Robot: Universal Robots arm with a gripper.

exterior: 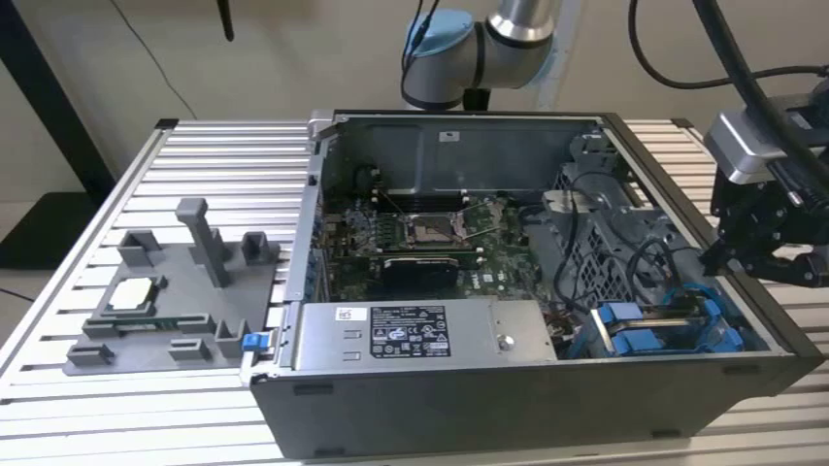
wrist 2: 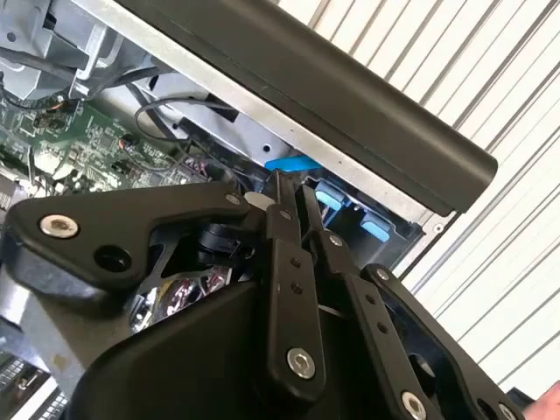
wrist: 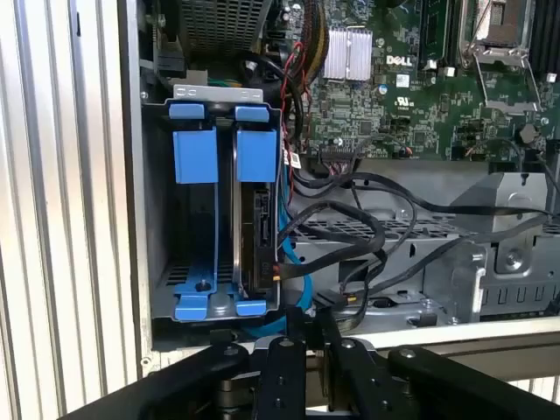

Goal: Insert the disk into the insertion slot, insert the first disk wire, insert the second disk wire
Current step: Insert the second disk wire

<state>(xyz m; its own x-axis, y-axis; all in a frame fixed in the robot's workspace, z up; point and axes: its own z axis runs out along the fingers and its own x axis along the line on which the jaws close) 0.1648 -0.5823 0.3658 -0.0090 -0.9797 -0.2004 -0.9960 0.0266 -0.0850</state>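
Note:
The insertion slot (wrist: 160, 219) is the grey drive cage in the case corner, seen at the exterior view's lower right (exterior: 661, 330). Two blue carrier frames stand in it side by side. The disk (wrist: 260, 232) sits on edge in the frame nearer the motherboard, its dark connector side facing the cables. Loose black wires (wrist: 350, 234) loop beside it, and a blue cable (wrist: 291, 262) runs along its edge; I cannot tell whether either is plugged in. My gripper (exterior: 764, 257) hangs over the rim of the case's end wall by the cage. In both wrist views its fingers (wrist 2: 282, 206) look shut and empty.
The open PC case (exterior: 518, 408) lies on a slatted aluminium table (exterior: 194, 155). Inside are the motherboard (exterior: 428, 243) with its CPU socket and a grey power-supply box (exterior: 414, 335). A grey fixture tray (exterior: 155, 311) stands at the exterior view's left.

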